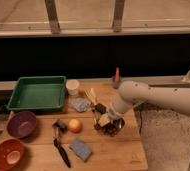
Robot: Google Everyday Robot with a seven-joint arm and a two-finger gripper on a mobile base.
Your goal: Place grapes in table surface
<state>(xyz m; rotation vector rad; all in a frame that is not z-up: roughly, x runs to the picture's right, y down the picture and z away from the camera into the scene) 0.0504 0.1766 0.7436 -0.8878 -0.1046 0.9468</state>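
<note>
Orange fruit (75, 125) sits left of the work zone, blue sponge (81, 149) in front of it. Hand (104, 122) low over desk (123, 152), right of the fruit; grapes (109, 128) directly under it, touching or nearly touching the wood. Fingers slightly open; cannot tell grip. Bare planks lie right and front

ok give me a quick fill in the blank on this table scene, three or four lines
1. The end effector is low over the ____ bunch near the table's right side.
2. The tray at the back left is ____ in colour.
3. The round fruit left of the grapes is ____.
4. The white cup stands just ____ of the tray.

Missing words: grapes; green; orange; right
</note>
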